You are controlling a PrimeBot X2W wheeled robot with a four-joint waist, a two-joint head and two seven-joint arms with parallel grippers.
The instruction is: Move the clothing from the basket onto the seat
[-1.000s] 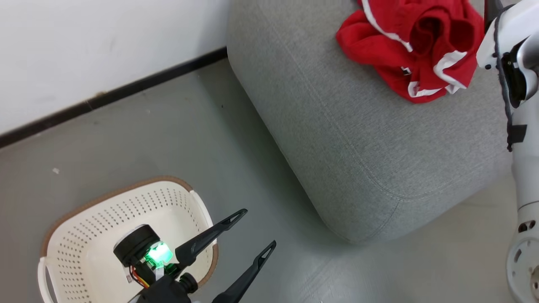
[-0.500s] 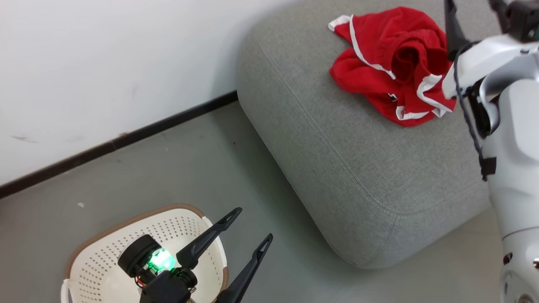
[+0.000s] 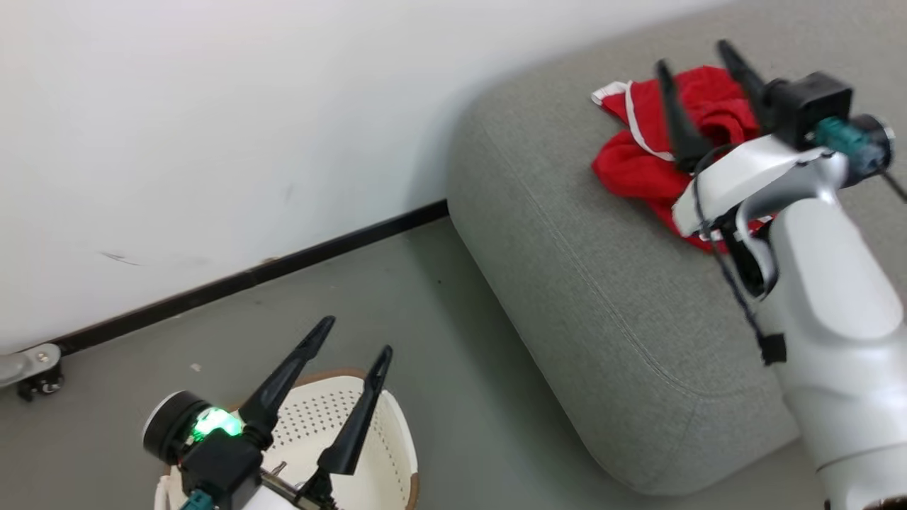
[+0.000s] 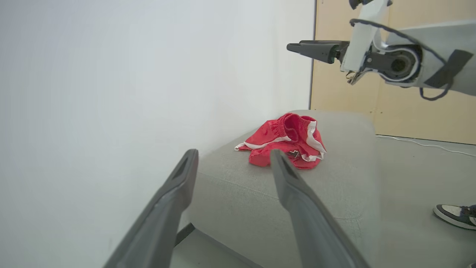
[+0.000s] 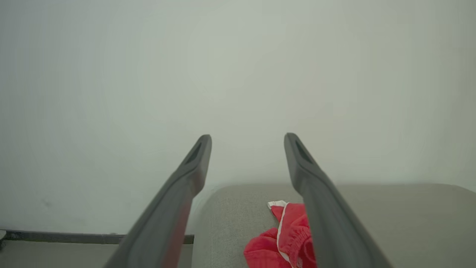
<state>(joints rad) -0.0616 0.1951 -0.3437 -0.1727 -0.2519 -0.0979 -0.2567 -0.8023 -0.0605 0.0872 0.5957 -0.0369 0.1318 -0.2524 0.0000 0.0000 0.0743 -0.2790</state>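
The head view looks down from high up: basket (image 3: pixel 397 453) near left, seat (image 3: pixel 602 283) far right. The left wrist view looks almost level across the seat from a little away. The right wrist view, close above the seat, faces the wall (image 5: pixel 238 74). All three share the clothing (image 3: pixel 631 159).

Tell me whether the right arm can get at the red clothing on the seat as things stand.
Probably yes: the right tool hangs open above the clothing, which lies uncovered on the seat, with nothing between them.
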